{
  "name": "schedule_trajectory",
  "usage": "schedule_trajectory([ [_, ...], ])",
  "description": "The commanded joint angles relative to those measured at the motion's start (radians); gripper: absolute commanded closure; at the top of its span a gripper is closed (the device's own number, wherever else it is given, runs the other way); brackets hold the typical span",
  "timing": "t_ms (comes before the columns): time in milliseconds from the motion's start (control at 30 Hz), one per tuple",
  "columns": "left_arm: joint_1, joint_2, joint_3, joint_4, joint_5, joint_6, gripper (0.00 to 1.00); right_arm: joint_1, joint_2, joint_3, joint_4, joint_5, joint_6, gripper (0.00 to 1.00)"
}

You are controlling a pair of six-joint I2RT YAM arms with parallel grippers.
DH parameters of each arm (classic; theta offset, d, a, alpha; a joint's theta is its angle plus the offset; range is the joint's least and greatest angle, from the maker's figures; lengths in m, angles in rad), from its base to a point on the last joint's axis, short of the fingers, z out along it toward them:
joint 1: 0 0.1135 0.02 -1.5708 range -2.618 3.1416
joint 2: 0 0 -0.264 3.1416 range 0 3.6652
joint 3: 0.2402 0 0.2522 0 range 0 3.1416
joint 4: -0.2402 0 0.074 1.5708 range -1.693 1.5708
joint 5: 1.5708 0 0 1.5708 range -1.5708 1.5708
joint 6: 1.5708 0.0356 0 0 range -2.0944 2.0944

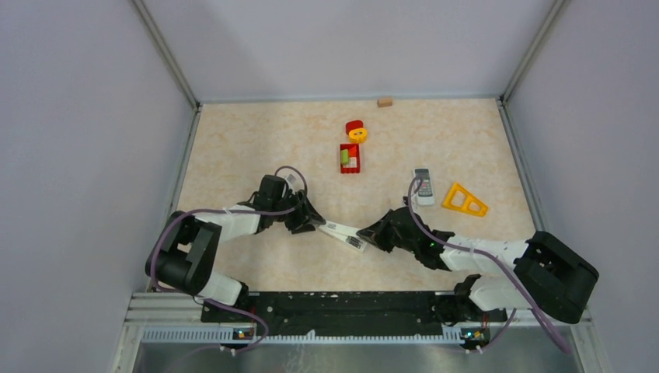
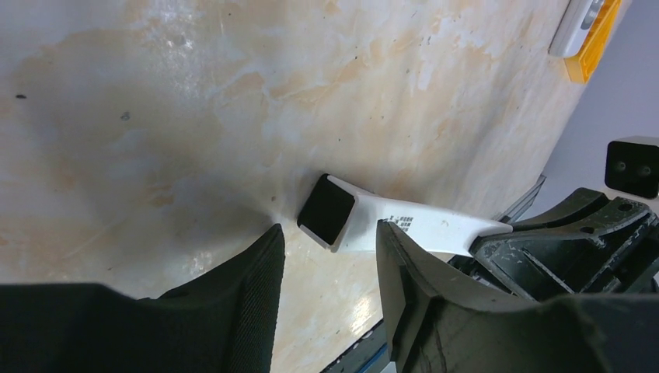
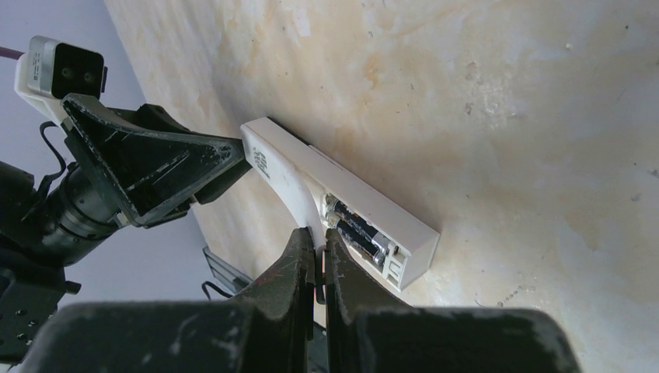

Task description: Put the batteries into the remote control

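The white remote control (image 1: 342, 231) lies on the table between my two grippers. In the right wrist view its back (image 3: 353, 194) faces up. The open compartment there holds two dark batteries (image 3: 359, 231) side by side. A thin white cover (image 3: 295, 190) curves up from the remote. My right gripper (image 3: 319, 233) is shut on the edge of that cover, and it sits at the remote's right end (image 1: 369, 233). My left gripper (image 2: 330, 233) is open, with the remote's dark-windowed end (image 2: 326, 210) just beyond its fingertips. It sits at the remote's left end (image 1: 311, 221).
A second, grey remote (image 1: 423, 186) and a yellow triangle frame (image 1: 464, 200) lie right of centre. Behind them are a red box (image 1: 350, 158), a red and yellow ring (image 1: 356, 130) and a tan block (image 1: 385, 101) by the back wall. Walls enclose the table.
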Motion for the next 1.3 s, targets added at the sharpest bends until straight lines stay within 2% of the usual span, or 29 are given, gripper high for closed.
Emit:
schedule_trajectory([
  [0,-0.010,0.022,0.014,0.050,-0.023,0.016,0.51,0.036,0.017,0.014,-0.145,0.045,0.029,1.00],
  [200,-0.018,0.018,-0.029,0.069,0.007,0.006,0.55,0.036,0.022,0.018,-0.135,0.042,0.027,1.00],
  [433,-0.021,0.009,-0.089,0.148,0.063,-0.045,0.66,0.037,0.031,0.031,-0.092,0.015,-0.013,1.00],
  [833,-0.024,-0.035,-0.166,0.214,0.101,-0.131,0.70,0.037,0.019,-0.046,-0.016,-0.015,0.052,1.00],
  [1033,-0.024,-0.034,-0.150,0.186,0.079,-0.114,0.62,0.036,0.009,-0.068,-0.039,-0.028,0.118,1.00],
  [1133,-0.024,-0.033,-0.114,0.126,0.034,-0.065,0.55,0.036,-0.003,-0.061,-0.063,-0.019,0.119,1.00],
  [1267,-0.024,-0.054,-0.056,0.063,-0.014,-0.022,0.50,0.037,-0.010,-0.052,-0.101,-0.014,0.133,1.00],
])
